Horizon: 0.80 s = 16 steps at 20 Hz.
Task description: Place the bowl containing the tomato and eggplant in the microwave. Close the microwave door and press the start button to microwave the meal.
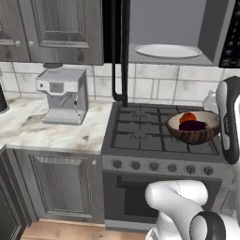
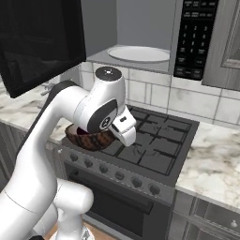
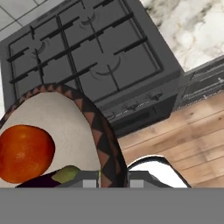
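Left to right, left base view: coffee maker (image 1: 62,95) on the marble counter (image 1: 28,126), then the stove (image 1: 154,136), then the bowl (image 1: 193,127) held up over the stove's right burners, arm (image 1: 229,119) at its right side. Microwave (image 1: 173,33) hangs open above, door (image 1: 120,49) swung out to the left, turntable (image 1: 168,50) bare, button strip (image 1: 233,40) at far right.

Grip: in the hand view the gripper (image 3: 113,179) has one tip inside and one outside the rim, fingers clamped on the bowl wall, a narrow pinch. The bowl hangs from that one edge hold.

Risks, as judgement:
- Rim pinch at one side, so the loaded bowl may pivot or slip in the jaws on the lift, which would tip the food out.
- Tomato (image 1: 188,117) is round and loose, so any tilt rolls it over the shallow rim onto the stove.
- Bowl must clear the cavity's front edge, and a low approach would knock the bowl's underside against it.
- Open door stands close to the arm's path in the right base view, so a wide swing may clip it.

Bowl look: round, shallow, glossy, brown outside with a zigzag band at the rim, pale inside. Tomato is red-orange, and the eggplant (image 1: 193,125) lies dark purple just beside it, touching or nearly.
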### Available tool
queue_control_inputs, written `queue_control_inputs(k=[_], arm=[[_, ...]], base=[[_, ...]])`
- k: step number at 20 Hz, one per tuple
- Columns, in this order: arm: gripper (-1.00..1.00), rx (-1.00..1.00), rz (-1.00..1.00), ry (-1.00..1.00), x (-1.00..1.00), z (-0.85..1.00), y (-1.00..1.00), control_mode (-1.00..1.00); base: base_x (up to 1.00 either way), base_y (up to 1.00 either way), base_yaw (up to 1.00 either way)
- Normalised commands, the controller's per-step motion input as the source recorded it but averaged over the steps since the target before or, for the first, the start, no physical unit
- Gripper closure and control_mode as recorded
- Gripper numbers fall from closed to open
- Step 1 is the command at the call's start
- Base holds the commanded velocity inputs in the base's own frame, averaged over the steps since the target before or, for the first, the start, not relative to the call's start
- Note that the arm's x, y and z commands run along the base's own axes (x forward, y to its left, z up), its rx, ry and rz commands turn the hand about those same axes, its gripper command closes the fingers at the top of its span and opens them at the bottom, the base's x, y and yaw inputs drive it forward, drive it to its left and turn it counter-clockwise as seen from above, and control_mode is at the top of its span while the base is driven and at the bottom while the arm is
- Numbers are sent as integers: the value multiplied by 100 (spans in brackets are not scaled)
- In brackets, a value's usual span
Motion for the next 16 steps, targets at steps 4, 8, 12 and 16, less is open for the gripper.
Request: queue_control_inputs(k=[4,8,12,16], arm=[[100,0,0,0,0,0,0,100],[100,0,0,0,0,0,0,100],[100,0,2,0,0,0,0,-100],[100,0,0,0,2,0,0,-100]], base=[[42,0,6],[18,0,6],[0,0,0],[0,0,0]])
